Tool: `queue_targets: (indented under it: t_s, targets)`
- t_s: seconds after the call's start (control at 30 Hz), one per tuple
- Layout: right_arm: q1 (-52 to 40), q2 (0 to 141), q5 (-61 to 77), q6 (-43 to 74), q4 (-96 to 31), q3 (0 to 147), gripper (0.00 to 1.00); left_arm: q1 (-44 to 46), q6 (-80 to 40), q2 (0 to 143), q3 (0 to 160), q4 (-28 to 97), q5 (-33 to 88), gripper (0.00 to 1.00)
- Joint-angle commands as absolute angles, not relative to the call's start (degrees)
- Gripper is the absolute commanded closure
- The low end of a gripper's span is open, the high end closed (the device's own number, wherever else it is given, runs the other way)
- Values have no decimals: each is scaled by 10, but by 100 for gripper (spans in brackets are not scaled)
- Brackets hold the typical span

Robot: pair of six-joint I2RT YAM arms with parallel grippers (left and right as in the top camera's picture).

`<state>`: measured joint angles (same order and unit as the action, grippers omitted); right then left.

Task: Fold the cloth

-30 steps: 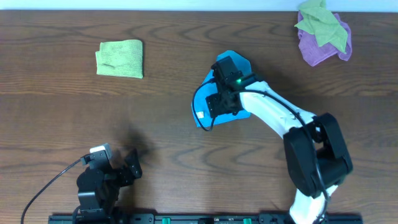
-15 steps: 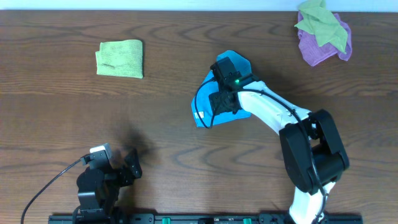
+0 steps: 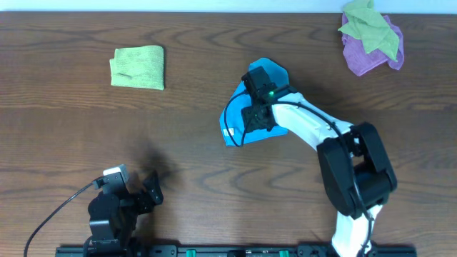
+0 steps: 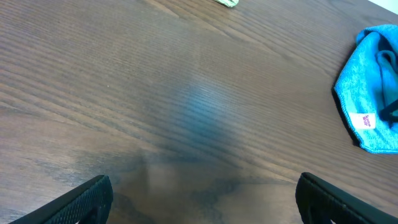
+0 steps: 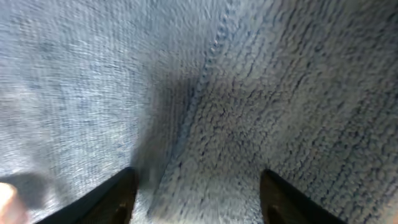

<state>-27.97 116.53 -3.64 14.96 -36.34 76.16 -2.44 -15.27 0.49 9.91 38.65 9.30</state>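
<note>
The cloth [image 3: 233, 118] lies near the middle of the wooden table [image 3: 64, 143], a little right of centre, bunched into a rough, uneven shape with one lobe reaching toward the far edge. Its small white tag [image 3: 230, 132] shows at the near left corner. The right arm reaches over it from the near right side, and the right gripper [image 3: 257, 108] sits directly on top of the cloth, covering much of its middle. A thin black cable [image 3: 226, 114] from that arm curves across the blue fabric.

From the right wrist view, the cloth [image 5: 261, 93] fills the whole picture at very close range, a seam or fold line running diagonally through the terry surface. The right gripper [image 5: 196, 199] has its two dark fingers spread apart at the bottom edge, with the fabric just beneath them and nothing pinched between the tips.

The left gripper [image 3: 148, 190] rests at the near left of the table, well apart from the cloth. In the left wrist view, the left gripper [image 4: 202, 196] is released, its fingers wide apart over bare wood, and the cloth [image 4: 367, 81] with its tag [image 4: 364, 120] lies off to the far right.

A folded light green cloth [image 3: 137, 67] lies at the far left. At the far right corner a crumpled green cloth [image 3: 368, 25] sits on a purple cloth [image 3: 360, 61]
</note>
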Motion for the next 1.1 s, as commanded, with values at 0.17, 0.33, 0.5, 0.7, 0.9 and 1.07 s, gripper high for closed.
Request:
queue_targets:
  t_s: [0.17,0.33,0.5,0.7,0.9,1.07]
  targets:
    - [-278,1186,-45,159,-355,761,88,-21,-159,2,93,387,101,5]
    - [-278,1179,-45,158,-378,780,98,-21,-159,2,93,387,101,5]
    - [-278,1151,-45,156,-399,802,67,-21,-159,2,93,387,101,5]
    - [-278,1139,-45,149,-405,802,75,-21,-159,2,93,387,101,5]
    - [-278,1139,-52,149,-407,802,97,-21,-159,2,93,387,101,5]
    - [-278,1131,-73,150,-418,802,99,-21,-159,2,93,387,101,5]
